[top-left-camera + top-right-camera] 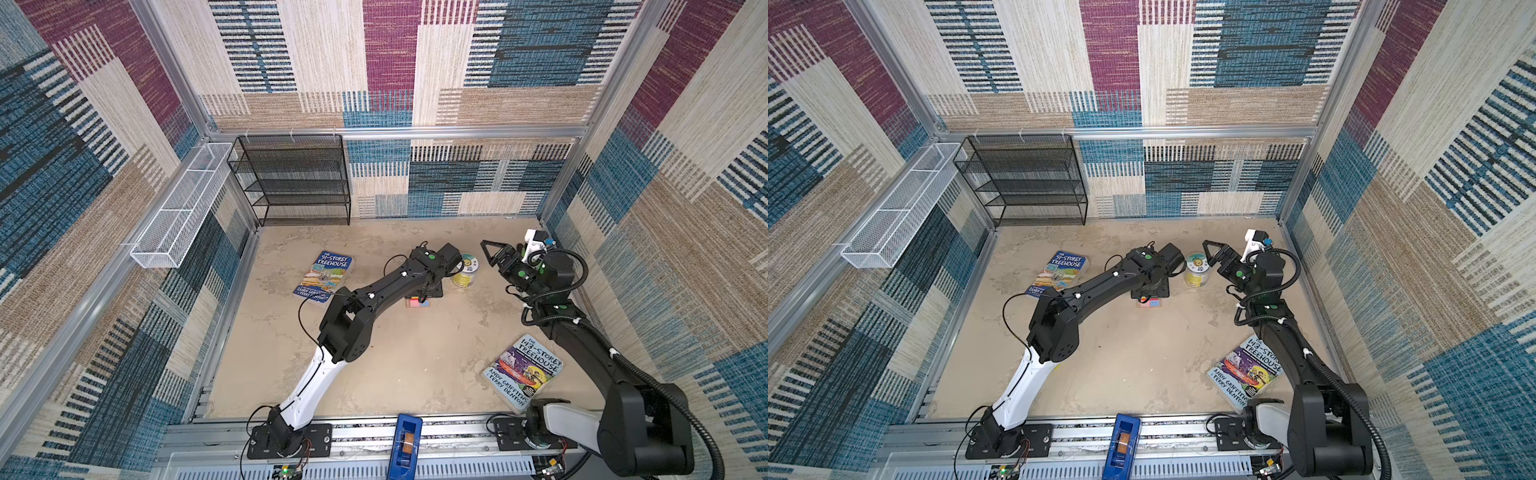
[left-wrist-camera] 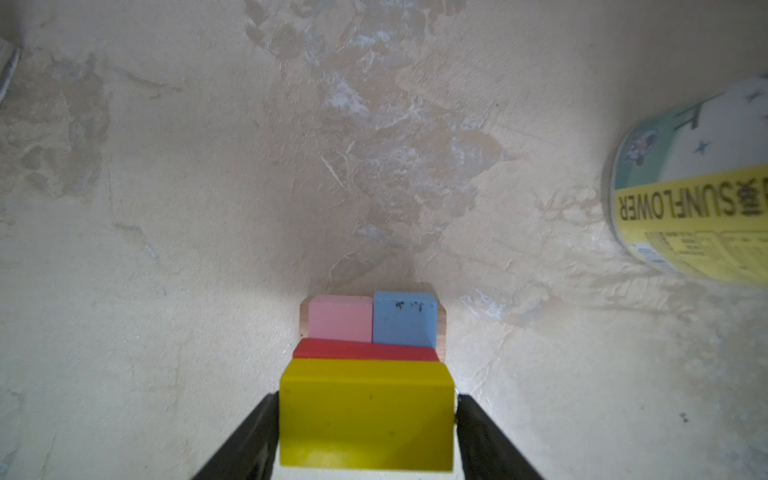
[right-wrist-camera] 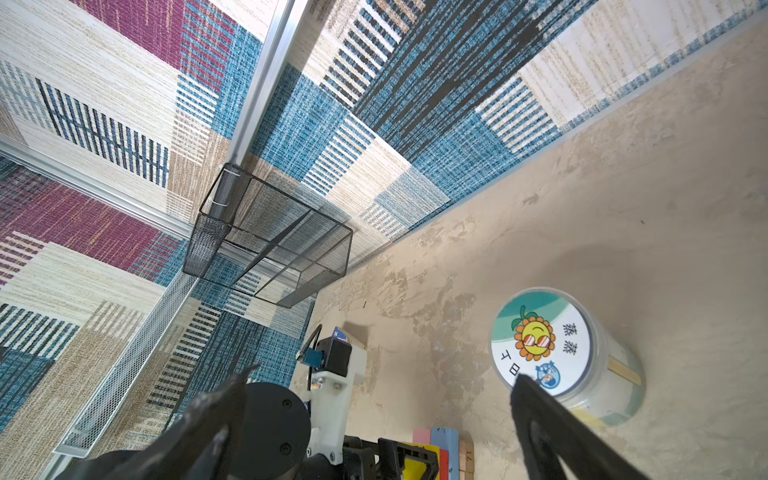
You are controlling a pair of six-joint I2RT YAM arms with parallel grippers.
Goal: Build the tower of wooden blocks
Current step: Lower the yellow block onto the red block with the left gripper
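The left pincer (image 2: 365, 395) grips the yellow block (image 2: 365, 419) by two opposite sides, directly over the red block (image 2: 365, 350). Below these, the pink block (image 2: 340, 318) and blue block (image 2: 405, 318) sit side by side on a plain wood slab (image 2: 442, 332). The tower (image 1: 417, 302) stands mid-worktop (image 1: 395, 365), near the yellow jar (image 1: 464, 276). The right pincer (image 1: 492, 254) hangs released and empty beside that jar.

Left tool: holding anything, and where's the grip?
Left tool holds the yellow block, fingers on its two opposite ends, over the red block. Right tool is open, empty.
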